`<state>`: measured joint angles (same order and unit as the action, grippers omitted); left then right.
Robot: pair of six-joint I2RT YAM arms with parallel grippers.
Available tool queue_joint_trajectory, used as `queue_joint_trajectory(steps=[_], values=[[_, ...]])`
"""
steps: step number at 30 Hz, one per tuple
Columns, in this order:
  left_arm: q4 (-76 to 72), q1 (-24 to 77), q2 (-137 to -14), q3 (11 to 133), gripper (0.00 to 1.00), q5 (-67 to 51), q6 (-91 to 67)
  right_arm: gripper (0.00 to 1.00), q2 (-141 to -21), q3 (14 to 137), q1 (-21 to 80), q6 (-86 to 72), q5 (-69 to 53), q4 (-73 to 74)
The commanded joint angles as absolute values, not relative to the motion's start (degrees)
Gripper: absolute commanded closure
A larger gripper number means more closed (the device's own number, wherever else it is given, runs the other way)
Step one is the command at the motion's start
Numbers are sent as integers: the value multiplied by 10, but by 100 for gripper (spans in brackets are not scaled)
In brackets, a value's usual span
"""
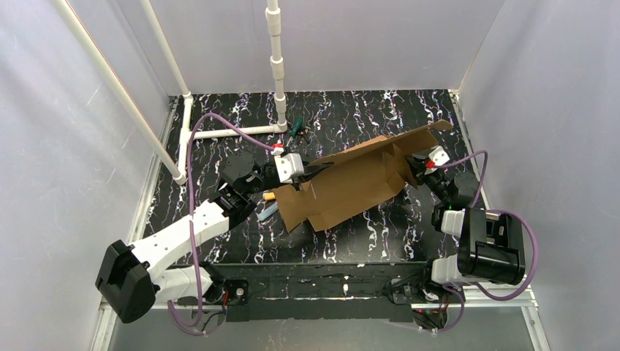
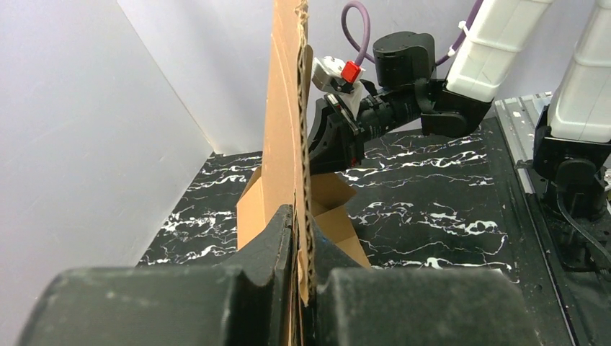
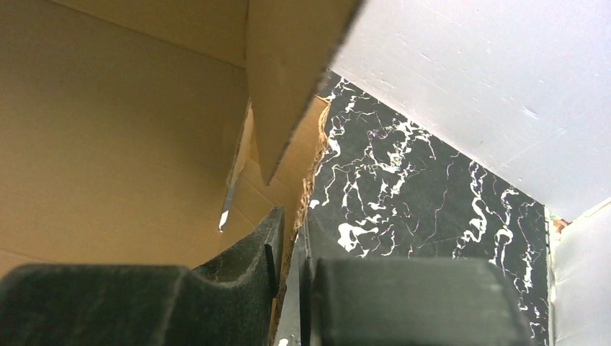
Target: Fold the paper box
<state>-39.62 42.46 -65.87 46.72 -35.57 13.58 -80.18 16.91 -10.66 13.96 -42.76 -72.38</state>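
Left gripper (image 1: 314, 172) is clamped shut on the paper box (image 1: 351, 186), biting the cardboard edge at the sheet's 9 o'clock end. In the left wrist view that corrugated edge (image 2: 302, 166) runs straight up from between the two black fingers (image 2: 270, 245), and the panel stands nearly vertical. The right gripper (image 1: 417, 172) sits at the box's 3 o'clock end. In its own view the jaws are narrow, with a ragged cardboard edge (image 3: 311, 162) lying in the slim gap between them. Whether they actually pinch it cannot be told.

The box is half formed. It lies near the middle of the black marbled table (image 1: 365, 117), with its long axis running from 8 o'clock to 2 o'clock. One long flap is raised along the 12 o'clock side and reaches out toward 2 o'clock. From the right wrist, the inner faces (image 3: 108, 130) fill the view from 9 to 12 o'clock, and a flap hangs down at 12 o'clock. The two arms face each other across the sheet.
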Motion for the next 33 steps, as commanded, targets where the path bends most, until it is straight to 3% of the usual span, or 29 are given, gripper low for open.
queue_joint_trajectory(steps=[1,11,23,28,33], values=[[-399,434,-632,450,100,-326,124,80,-799,157,-111,160,-473,-651],[-434,450,-606,408,100,-242,90,83,-785,174,-112,180,-502,-587],[-446,452,-593,384,100,-304,80,88,-734,226,-105,335,-588,-288],[-449,454,-574,371,100,-299,63,83,-727,247,-105,458,-584,-143],[-464,457,-565,355,100,-261,44,79,-730,237,-105,424,-555,-182]])
